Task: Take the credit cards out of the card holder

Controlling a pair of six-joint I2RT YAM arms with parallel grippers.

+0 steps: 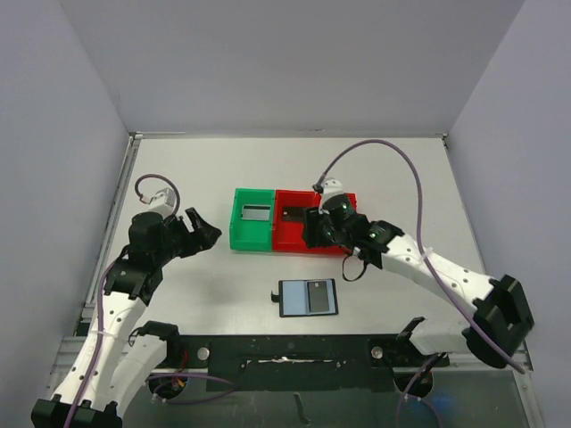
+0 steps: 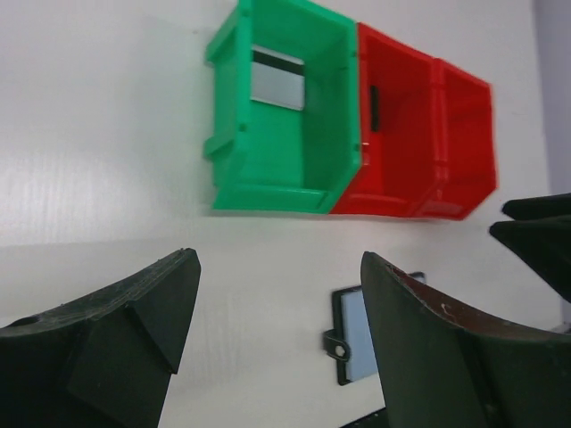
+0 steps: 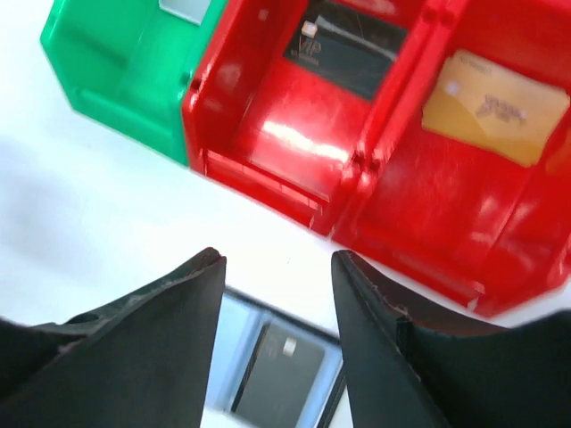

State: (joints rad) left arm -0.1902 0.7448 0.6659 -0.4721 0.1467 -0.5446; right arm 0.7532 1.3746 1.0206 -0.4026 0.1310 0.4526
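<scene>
The card holder [image 1: 292,299] lies open on the table in front of the bins, its tab to the left, with a dark credit card [image 1: 318,297] in its right pocket. A greyish card [image 1: 256,212] lies in the green bin [image 1: 239,234]. In the red bin [image 1: 287,244], a black card [image 3: 343,45] sits in the left compartment and a tan-gold card [image 3: 495,98] in the right. My right gripper [image 1: 317,236] hovers open and empty at the red bin's near edge, behind the card holder [image 3: 234,337]. My left gripper [image 1: 203,230] is open and empty, left of the green bin.
The green bin [image 2: 285,169] and red bin [image 2: 401,178] stand joined side by side mid-table. The card holder [image 2: 350,332] shows past my left fingers. Grey walls close the table at left, back and right.
</scene>
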